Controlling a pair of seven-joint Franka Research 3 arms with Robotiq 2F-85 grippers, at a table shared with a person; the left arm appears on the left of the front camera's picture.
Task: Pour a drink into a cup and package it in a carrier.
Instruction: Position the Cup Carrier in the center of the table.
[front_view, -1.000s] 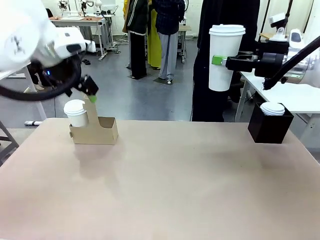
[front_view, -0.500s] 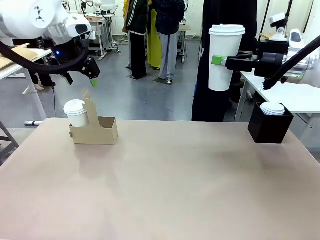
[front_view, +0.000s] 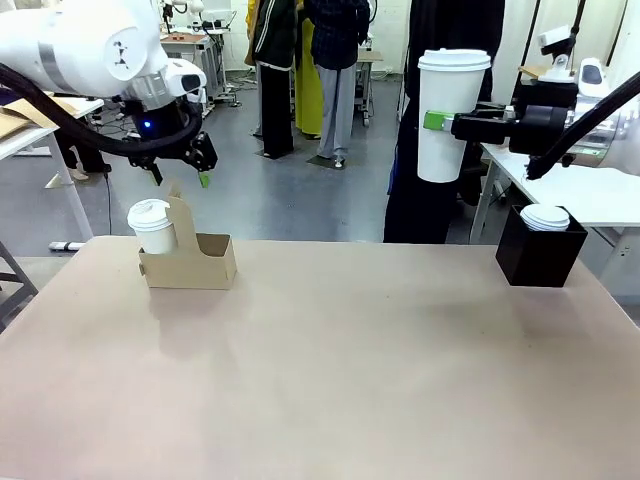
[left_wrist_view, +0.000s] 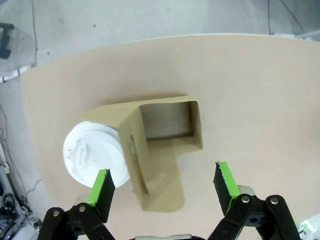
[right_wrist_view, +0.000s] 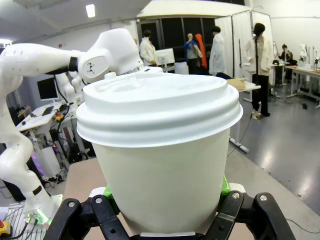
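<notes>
Far left of the bench (front_view: 330, 380): the left fingers (front_view: 203, 178) hang in the air just above the carrier (front_view: 200, 265), spread wide and holding nothing. From the left wrist view, looking straight down, those left fingers (left_wrist_view: 102, 187) stand apart on either side of the carrier (left_wrist_view: 159, 185), and the tall handle tab rises between them. The seated cup (front_view: 152, 225) sits upright in the carrier's left hole with its lid on (left_wrist_view: 92, 152); the right hole beside it is open.

Across to the right, the held cup (front_view: 452, 115) is high off the bench, upright and lidded. The right fingers (front_view: 433, 121) pinch it at mid-height, and the right wrist view shows the green pads pressed to both sides of it (right_wrist_view: 160, 150).

Far right, a black box (front_view: 538, 255) stands on the bench near its edge, with a stack of white lids (front_view: 546, 216) on top.
</notes>
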